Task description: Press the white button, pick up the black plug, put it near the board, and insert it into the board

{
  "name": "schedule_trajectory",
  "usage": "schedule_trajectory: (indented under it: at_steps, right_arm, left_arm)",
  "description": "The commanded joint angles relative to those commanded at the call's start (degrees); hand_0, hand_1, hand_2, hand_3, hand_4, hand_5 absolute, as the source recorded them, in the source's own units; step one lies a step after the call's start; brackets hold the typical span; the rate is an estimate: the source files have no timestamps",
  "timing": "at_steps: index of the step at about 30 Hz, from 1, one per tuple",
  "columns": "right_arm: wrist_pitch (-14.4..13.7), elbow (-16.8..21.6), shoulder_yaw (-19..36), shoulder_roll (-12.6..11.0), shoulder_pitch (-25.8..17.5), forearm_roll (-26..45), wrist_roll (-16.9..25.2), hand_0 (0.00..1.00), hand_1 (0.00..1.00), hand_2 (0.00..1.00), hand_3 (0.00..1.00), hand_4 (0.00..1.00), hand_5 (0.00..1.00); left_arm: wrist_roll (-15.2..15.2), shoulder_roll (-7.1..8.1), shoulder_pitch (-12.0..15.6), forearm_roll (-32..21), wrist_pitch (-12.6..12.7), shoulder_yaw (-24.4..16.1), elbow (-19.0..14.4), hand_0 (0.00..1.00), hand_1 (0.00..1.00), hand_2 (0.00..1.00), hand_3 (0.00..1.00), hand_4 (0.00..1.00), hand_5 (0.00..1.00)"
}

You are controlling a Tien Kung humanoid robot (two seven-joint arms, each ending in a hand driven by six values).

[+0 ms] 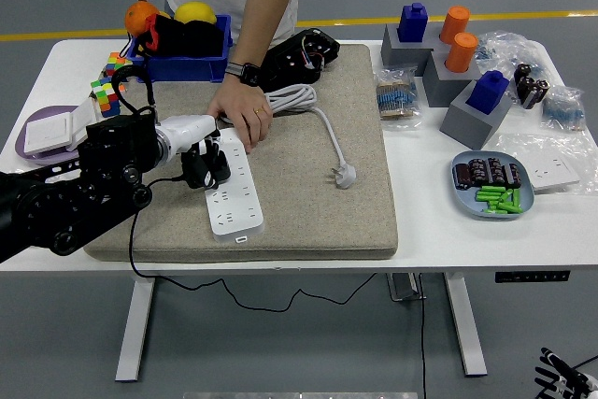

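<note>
A white power strip [234, 186] lies on the grey felt mat [308, 184], its white cable [297, 100] curling back to a white plug [345, 175]. My left hand [201, 161] is shut on the black plug [207, 169], which sits over the strip's upper sockets. The plug's black cord [135, 231] drops off the table's front edge. A person's hand [241, 114] presses down on the strip's far end. I cannot make out the white button. My right hand is in view at the bottom right corner.
A blue bin [182, 49] with fruit and a Rubik's cube [109, 91] stand at the back left. A purple tray [42, 133] sits at the left edge. Blue and orange blocks [458, 63] and a plate of batteries [492, 184] fill the right side.
</note>
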Motion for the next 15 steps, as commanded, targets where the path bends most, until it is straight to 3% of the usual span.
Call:
schedule_trajectory:
  at_steps: [1,6,7,12,13,15]
  right_arm:
    - [0.0,0.0,0.0,0.0,0.0,0.0,0.0,0.777,0.663,0.643,0.625,0.714,0.468]
    - [0.0,0.0,0.2,0.0,-0.1,-0.2,-0.1,0.777,0.663,0.643,0.625,0.714,0.468]
    - [0.1,0.0,0.2,0.0,-0.1,-0.2,-0.1,0.777,0.663,0.641,0.619,0.716,0.466]
    - [0.1,0.0,0.1,0.0,-0.2,-0.2,-0.1,0.777,0.663,0.641,0.619,0.716,0.466]
    - [0.1,0.0,0.0,0.0,-0.2,-0.2,0.0,0.777,0.664,0.643,0.619,0.716,0.466]
    - [0.1,0.0,0.0,0.1,-0.2,-0.2,0.0,0.777,0.664,0.643,0.619,0.716,0.466]
  left_arm:
    - [0.2,0.0,0.0,-0.2,-0.2,0.0,0.0,0.276,0.206,0.234,0.257,0.507,0.002]
    - [1.3,0.14,0.1,-2.8,-2.0,0.0,0.3,0.276,0.206,0.234,0.257,0.507,0.002]
    - [1.3,0.13,0.2,-3.1,-2.2,0.0,0.4,0.279,0.324,0.339,0.325,0.727,0.002]
    - [0.3,0.32,0.5,-4.2,-2.6,-0.5,0.0,0.279,0.324,0.339,0.325,0.727,0.002]
    - [0.1,0.36,0.5,-4.4,-2.6,-0.7,-0.2,0.48,0.698,0.578,0.464,0.869,0.002]
    - [-0.7,0.43,0.7,-4.7,-2.3,-1.1,-0.4,0.48,0.698,0.578,0.464,0.869,0.002]
